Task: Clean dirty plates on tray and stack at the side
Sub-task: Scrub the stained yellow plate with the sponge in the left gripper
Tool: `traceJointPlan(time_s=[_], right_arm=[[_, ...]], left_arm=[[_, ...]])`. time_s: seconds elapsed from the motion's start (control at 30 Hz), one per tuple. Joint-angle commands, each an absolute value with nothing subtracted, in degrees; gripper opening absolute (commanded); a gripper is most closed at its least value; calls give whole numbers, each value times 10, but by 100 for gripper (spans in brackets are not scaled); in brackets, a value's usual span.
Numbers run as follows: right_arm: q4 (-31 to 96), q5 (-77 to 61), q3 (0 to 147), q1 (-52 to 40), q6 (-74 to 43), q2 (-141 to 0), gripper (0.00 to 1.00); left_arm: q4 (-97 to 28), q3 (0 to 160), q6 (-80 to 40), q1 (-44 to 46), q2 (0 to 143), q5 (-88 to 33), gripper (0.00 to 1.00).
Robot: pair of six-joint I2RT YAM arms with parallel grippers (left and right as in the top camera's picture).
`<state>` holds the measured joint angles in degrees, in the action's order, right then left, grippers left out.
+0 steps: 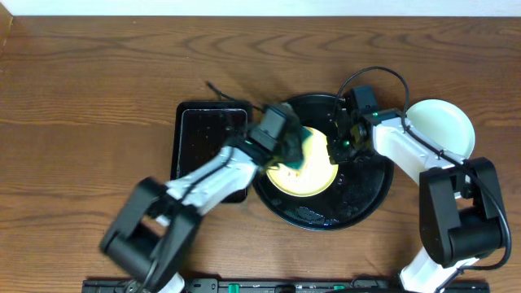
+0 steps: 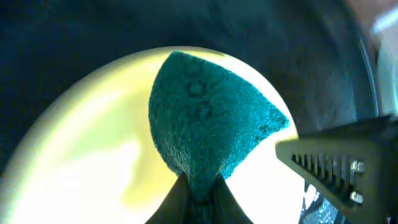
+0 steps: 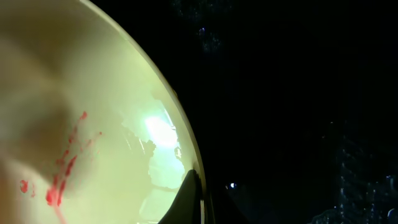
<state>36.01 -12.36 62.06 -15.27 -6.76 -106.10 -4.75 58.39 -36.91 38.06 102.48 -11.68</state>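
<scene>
A pale yellow plate lies on the round black tray. My left gripper is shut on a teal sponge that presses on the plate's top face. In the left wrist view the sponge fans out over the yellow plate from my left gripper. My right gripper is shut on the plate's right rim. The right wrist view shows that gripper pinching the plate at its rim, with red smears on the plate. A pale mint plate sits on the table right of the tray.
A smaller rectangular black tray lies left of the round one, under my left arm. The round tray's floor looks wet with droplets. Brown wooden table stretches to the left and back.
</scene>
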Motion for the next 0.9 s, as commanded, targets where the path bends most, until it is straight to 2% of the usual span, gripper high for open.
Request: traceJointPlan(time_s=[0.0,0.17,0.33,0.43,0.53,0.7,0.87], right_arm=[[357,-118,587,-158,-73,-1085,1],[357,-118,587,-158,-72,-1085,1],[357,-118,587,-158,-72,-1085,1],[357,-118,587,-158,-72,-1085,1],[358,-118,587,-158,-72,-1085,1],[358,-118,587,-158,-72,-1085,1],[358,-118,587,-158,-72,-1085,1]], left_arm=[[-20,593,-398,416,1048,-113,7],[-33,593,-409,429,1081,-69,7],[-149,593,-413,407,1084,69,7],[-195,593,-413,383,1084,89,7],[-207,593,-404,361,1078,75,7],[-199,626,-348,351,1043,-29,7],[-143,638,-333,359,1002,-95,7]])
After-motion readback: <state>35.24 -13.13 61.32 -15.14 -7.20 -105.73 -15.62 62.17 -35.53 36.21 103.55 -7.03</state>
